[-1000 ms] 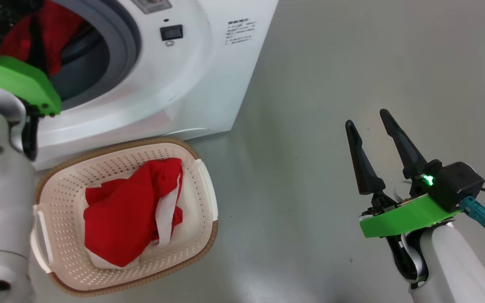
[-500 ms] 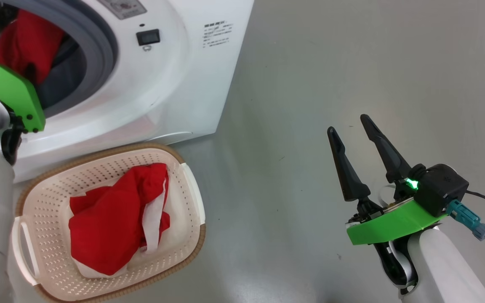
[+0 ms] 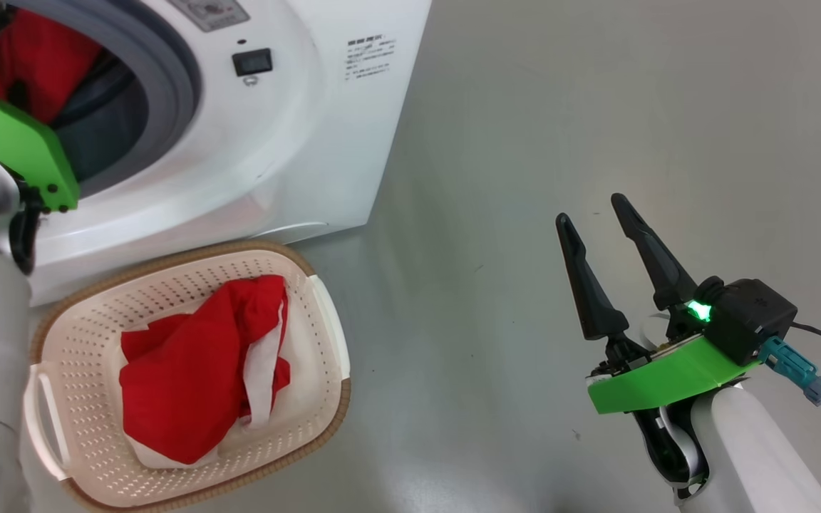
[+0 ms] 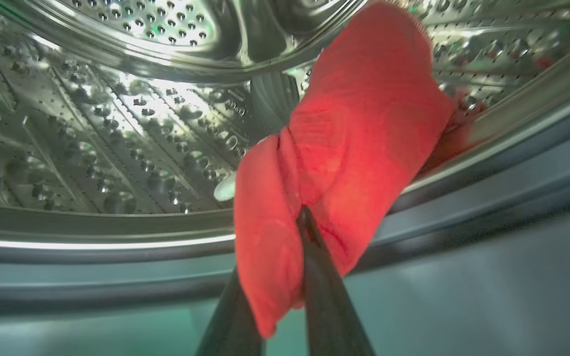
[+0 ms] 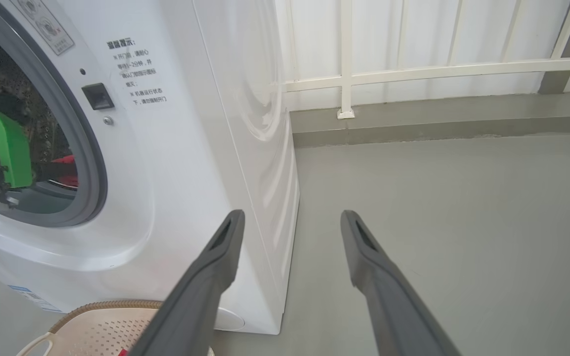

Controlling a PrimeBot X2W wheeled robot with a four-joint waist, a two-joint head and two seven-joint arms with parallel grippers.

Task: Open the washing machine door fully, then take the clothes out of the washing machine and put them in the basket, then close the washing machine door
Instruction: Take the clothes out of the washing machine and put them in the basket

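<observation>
My left gripper (image 4: 290, 232) reaches into the washing machine (image 3: 261, 142) and is shut on a red garment (image 4: 359, 123), which hangs over the lip of the perforated steel drum (image 4: 117, 123). In the head view that garment (image 3: 26, 60) shows inside the grey rubber ring (image 3: 175, 78), above my left wrist's green mount. More red and white clothes (image 3: 182, 377) lie in the cream basket (image 3: 168, 281) on the floor in front of the machine. My right gripper (image 3: 592, 210) hangs open over bare floor to the right, holding nothing. The door is out of view.
Grey floor (image 3: 596, 107) spreads to the right of the machine. In the right wrist view a white railing (image 5: 413, 69) and a low kerb close off the far side. The basket's rim (image 5: 102, 305) sits just below the machine's front corner.
The head camera has shifted, sliding the machine and basket leftward in the picture. My left wrist stays at the drum opening with the red garment. The right gripper has hardly moved.
</observation>
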